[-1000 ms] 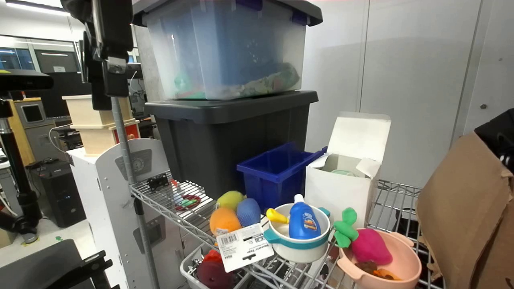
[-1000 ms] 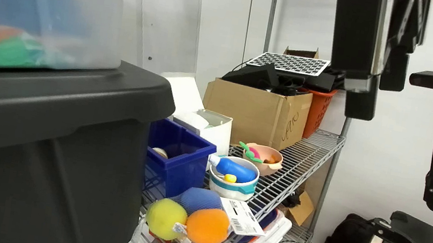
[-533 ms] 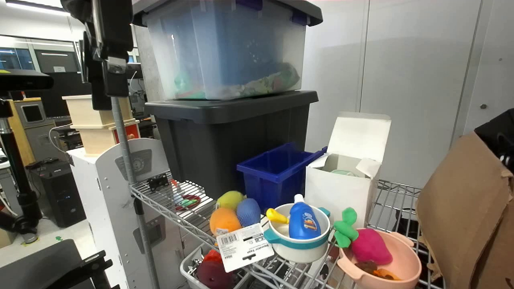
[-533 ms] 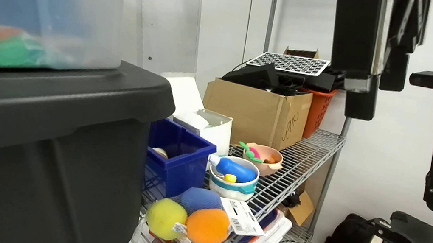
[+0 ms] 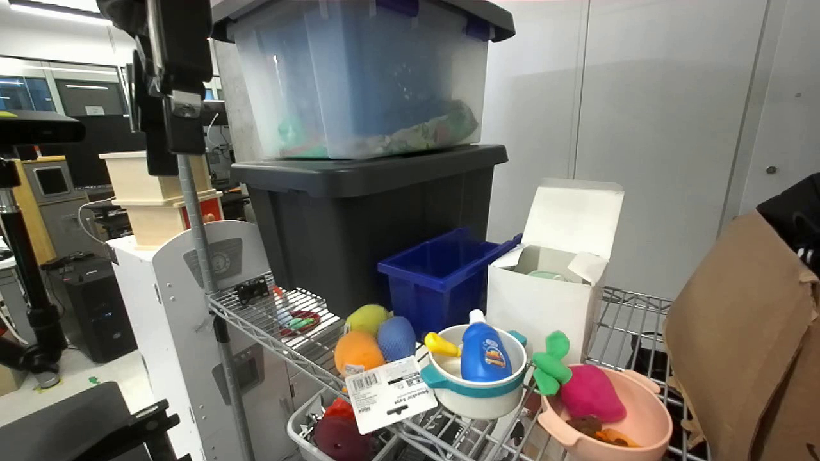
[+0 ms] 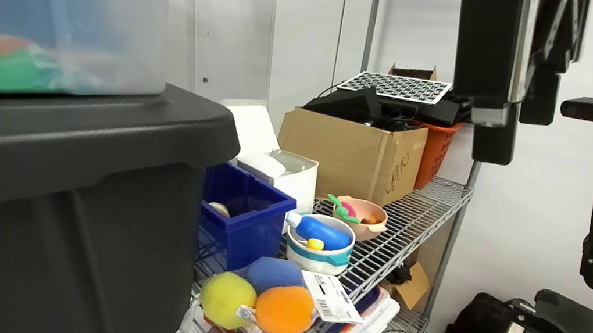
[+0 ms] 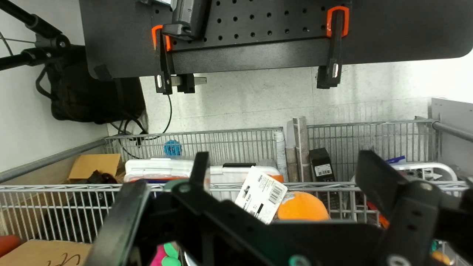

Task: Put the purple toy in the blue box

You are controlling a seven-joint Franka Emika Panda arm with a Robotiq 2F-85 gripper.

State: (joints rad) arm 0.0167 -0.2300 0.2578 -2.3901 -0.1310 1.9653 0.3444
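None of the transfer is done, as far as these views show. The purple toy [image 5: 592, 394], a plush-looking magenta root vegetable with green leaves, lies tilted in a peach two-handled bowl [image 5: 647, 410], its leaves poking out over the rim. Brown [image 5: 584, 424] and orange [image 5: 618, 438] pieces, too indistinct to name, share that bowl.

The destination, the blue box [image 5: 413, 299], is an open-topped plastic bin on the wire shelf [image 6: 419, 208], between the black lidded tote [image 5: 359, 237] and the white carton [image 5: 538, 314]. An exterior view shows a pale round object [image 6: 219, 209] inside it but no purple toy; part of the interior is hidden.

The Robotiq gripper [image 7: 288, 171] hangs high, well apart from the toy. In the wrist view its jaws stand wide apart, holding nothing; the orange toy egg [image 7: 305, 207] and printed retail card [image 7: 260, 195] visible beyond the gap lie well below.

By my judgement every step is left: reaching across and down to the bowl, grasping the toy, lifting it clear, carrying it past the teal-banded white pot [image 5: 477, 404] with its blue detergent bottle [image 5: 479, 357], and releasing it into the box.
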